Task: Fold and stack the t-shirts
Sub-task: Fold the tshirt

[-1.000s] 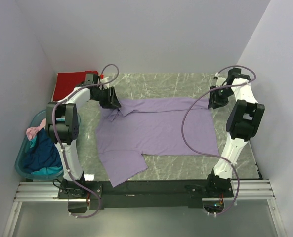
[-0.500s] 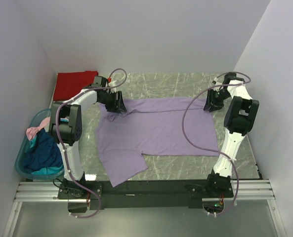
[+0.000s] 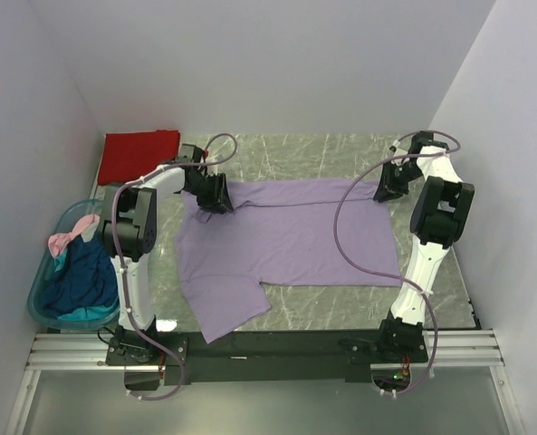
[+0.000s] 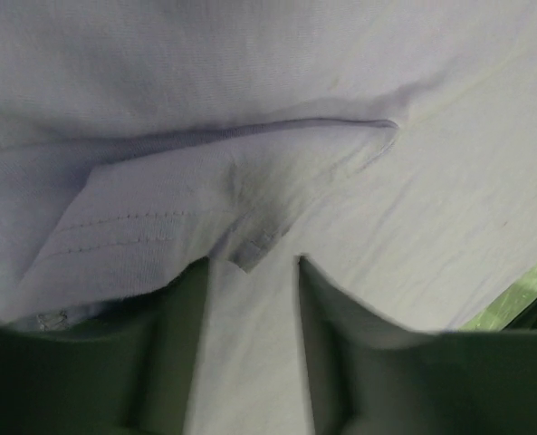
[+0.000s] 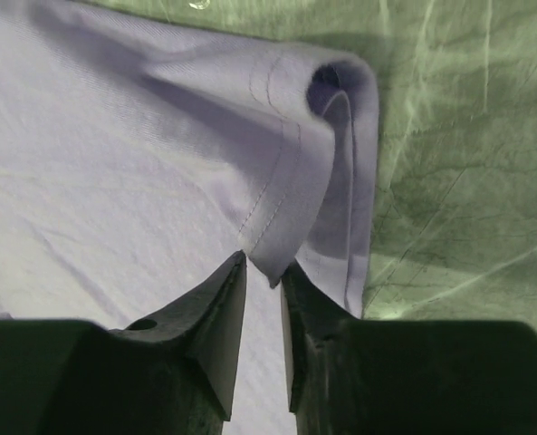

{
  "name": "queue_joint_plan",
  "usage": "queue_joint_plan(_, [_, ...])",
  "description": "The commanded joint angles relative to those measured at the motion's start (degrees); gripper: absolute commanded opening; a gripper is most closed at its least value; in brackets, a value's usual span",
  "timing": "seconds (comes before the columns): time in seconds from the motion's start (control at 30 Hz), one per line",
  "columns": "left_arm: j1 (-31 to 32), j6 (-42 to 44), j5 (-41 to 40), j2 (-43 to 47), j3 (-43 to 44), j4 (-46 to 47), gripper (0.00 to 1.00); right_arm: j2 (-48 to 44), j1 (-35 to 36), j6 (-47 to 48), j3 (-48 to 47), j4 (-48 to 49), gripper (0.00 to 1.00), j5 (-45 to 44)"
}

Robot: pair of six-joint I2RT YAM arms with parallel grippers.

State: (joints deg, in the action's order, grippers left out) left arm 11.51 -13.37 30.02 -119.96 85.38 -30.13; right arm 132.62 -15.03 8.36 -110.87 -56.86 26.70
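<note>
Two grippers: we are working the far corners of the light purple t-shirt (image 3: 286,236), lying spread on the bench (image 3: 340,154).
Left gripper (image 4: 252,265): spread, straddling a fold.
Right gripper (image 5: 263,263): closing on the hem.

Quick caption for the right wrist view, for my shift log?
Right jaws close on a raised hem corner of the purple shirt, green marbled table alongside.

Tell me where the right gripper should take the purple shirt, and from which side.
I'd take the shirt at its far right corner, on the stitched hem. There the cloth curls up off the table in a raised fold, so the fingers can straddle it, coming down from above.
</note>
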Motion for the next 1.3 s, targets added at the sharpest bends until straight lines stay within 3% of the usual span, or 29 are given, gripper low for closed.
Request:
queue_joint_plan(0.0, [0.4, -0.6, -0.1, -0.9, 2.3, -0.5, 0.43, 1.2, -0.4, -0.6, -2.9, 0.4, 0.25, 1.3])
queue_joint_plan(0.13, [0.4, -0.5, 0.2, 0.1, 2.1, -0.5, 0.25, 1.3, -0.4, -0.6, -3.6, 0.2, 0.19, 1.3])
queue_joint_plan(0.33, [0.3, 0.0, 0.5, 1.6, 1.2, -0.8, 0.01, 0.8, -0.5, -0.3, -3.5, -0.2, 0.02, 1.0])
queue_joint_plan(0.7, [-1.0, 1.5, 1.6, 7.9, -1.0, -1.3, 0.01, -6.0, -1.8, 0.7, 0.4, 1.3, 0.00, 2.0])
queue_joint_plan(1.27, [-2.7, 2.6, 0.5, 14.6, -4.3, -4.2, 0.01, -9.1, -3.0, 2.0, 1.5, -1.6, 0.00, 1.8])
